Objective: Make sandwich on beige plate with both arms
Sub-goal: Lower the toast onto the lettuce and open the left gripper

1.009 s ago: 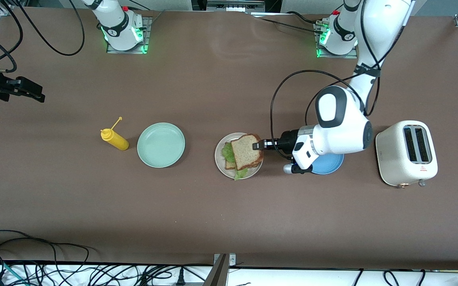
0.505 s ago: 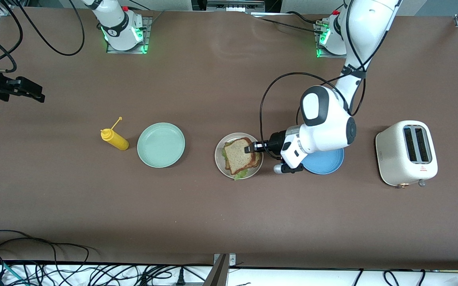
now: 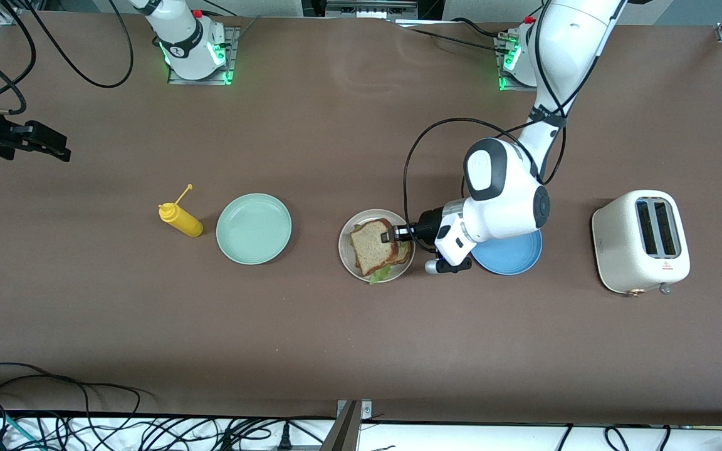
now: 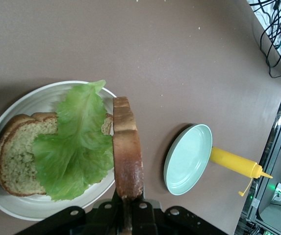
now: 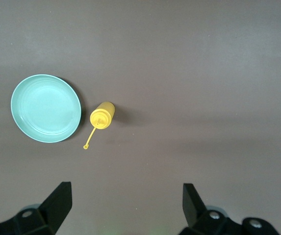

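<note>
sandwich bread, the top slice (image 3: 373,245), was pinched by its crust in our left gripper (image 3: 388,237) over the beige plate (image 3: 348,263). released tilted, it could slide off the ruffled green lettuce (image 4: 76,142) covering the speckled bottom slice (image 4: 15,154). our right gripper (image 5: 125,198) waited with jaws wide near the mustard bottle (image 5: 102,115).

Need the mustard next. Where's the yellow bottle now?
In the front view, the yellow bottle lies on the table beside the mint-green plate, toward the right arm's end.
</note>
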You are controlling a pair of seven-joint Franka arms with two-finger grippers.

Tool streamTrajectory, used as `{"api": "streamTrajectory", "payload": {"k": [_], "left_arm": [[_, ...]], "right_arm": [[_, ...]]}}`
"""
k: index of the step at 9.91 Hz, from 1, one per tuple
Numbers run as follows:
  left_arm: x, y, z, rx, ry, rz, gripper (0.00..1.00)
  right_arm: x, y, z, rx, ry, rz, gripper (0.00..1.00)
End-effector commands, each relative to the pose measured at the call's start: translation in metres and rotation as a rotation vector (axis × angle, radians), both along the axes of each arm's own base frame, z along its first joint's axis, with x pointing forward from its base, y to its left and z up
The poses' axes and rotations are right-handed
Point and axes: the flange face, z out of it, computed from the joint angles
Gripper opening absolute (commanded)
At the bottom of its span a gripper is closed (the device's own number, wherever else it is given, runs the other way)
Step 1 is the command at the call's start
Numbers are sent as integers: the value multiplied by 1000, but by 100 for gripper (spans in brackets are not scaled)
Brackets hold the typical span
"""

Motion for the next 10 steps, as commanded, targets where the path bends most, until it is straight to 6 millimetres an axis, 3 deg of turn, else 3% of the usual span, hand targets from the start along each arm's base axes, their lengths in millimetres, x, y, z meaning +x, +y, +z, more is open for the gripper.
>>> {"api": "streamTrajectory", "payload": {"k": [1, 4, 5, 6, 7, 8, 10], "left_arm": [[-2, -10, -8, -14, 4, 13, 0], [-3, -10, -16, -2, 7, 3, 0], [0, -4, -16, 0, -1, 3, 48], [1, -1, -17, 10, -3, -3, 83], [2, 3, -18, 22, -6, -7, 95], [1, 7, -22, 39, -4, -14, 100], [0, 11, -26, 71, -7, -41, 100]], "right_arm": [[1, 0, 4, 2, -11, -7, 100], [1, 3, 4, 26, -14, -8, 100], [1, 3, 4, 26, -14, -8, 100], [1, 3, 4, 28, -12, -8, 100], [1, 3, 4, 28, -12, -8, 100], [1, 3, 4, 28, -12, -8, 100], [1, 3, 4, 26, -12, -8, 100]]}}
